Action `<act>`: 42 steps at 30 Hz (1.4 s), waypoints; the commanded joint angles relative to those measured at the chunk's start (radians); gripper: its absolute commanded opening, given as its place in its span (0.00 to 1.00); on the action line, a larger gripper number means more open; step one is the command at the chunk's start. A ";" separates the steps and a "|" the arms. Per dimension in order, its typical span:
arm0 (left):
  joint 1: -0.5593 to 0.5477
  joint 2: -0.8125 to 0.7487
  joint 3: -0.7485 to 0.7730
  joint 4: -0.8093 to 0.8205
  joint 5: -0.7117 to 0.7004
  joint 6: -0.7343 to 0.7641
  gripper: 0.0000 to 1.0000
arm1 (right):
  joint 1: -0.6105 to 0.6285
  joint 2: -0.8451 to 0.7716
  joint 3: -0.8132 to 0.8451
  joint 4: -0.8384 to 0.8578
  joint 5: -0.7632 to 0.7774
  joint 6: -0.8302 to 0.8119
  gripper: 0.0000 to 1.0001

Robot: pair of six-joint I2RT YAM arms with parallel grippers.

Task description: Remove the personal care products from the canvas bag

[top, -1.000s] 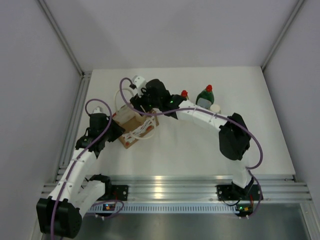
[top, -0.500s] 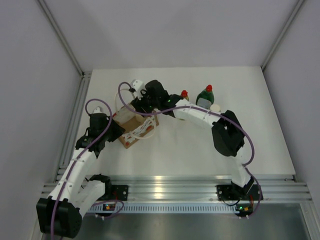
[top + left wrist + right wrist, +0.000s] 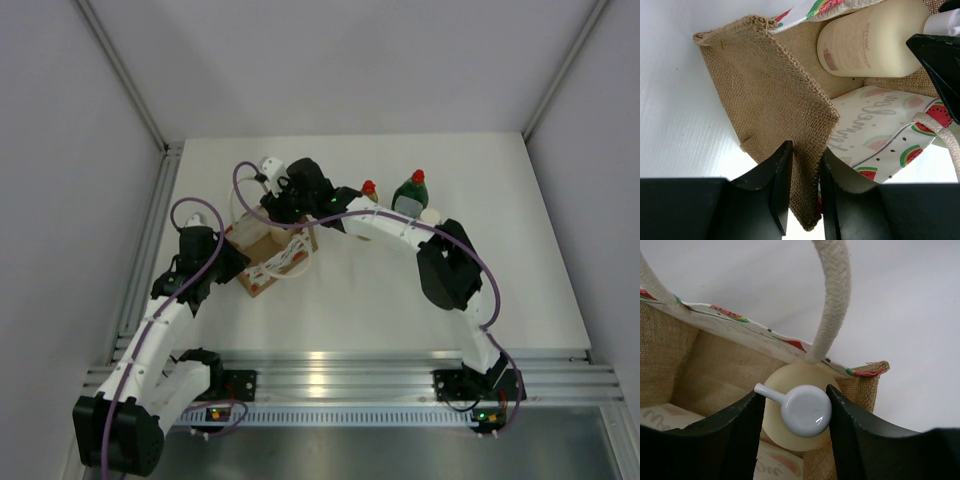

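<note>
- Your left end effector (image 3: 805, 157) is closed on the canvas bag (image 3: 770, 100). Its two dark fingers pinch the top edge of one burlap side wall between them.
- The bag sits on the left part of the white surface (image 3: 380, 290), in front of your left arm, with its mouth open upward. Its watermelon-print panel faces the near side in the overhead view.
- One product is inside the bag: the cream pump bottle (image 3: 870, 42). It stands in a corner of the bag, against the burlap lining, just under the root of a white rope handle (image 3: 832, 305).
- Your right end effector (image 3: 795, 392) reaches down into the bag's mouth, with one finger on each side of the bottle's white pump head (image 3: 807, 412).
- The right-hand finger looks to be against the round cap and the spout tip points at the other finger. You cannot tell from these views whether the head is actually gripped.
- The rope handle arches over the pump head, on the far side of it in the right wrist view.
- Three products stand out on the surface, right of the bag and behind your right arm: the yellow bottle (image 3: 370, 192) with a red cap, the dark green bottle (image 3: 411, 195) with a red cap, and the cream cylinder bottle (image 3: 431, 215) just beside the green one.
</note>
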 commanded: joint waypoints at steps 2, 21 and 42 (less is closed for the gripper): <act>-0.001 -0.006 -0.001 0.000 0.005 0.014 0.31 | -0.019 0.007 -0.008 0.068 -0.003 0.009 0.48; -0.001 -0.006 0.007 0.000 0.005 0.022 0.32 | -0.022 -0.002 -0.132 0.252 0.011 0.063 0.23; -0.001 -0.006 0.004 0.000 -0.002 0.023 0.32 | -0.028 -0.083 -0.365 0.620 -0.063 0.121 0.00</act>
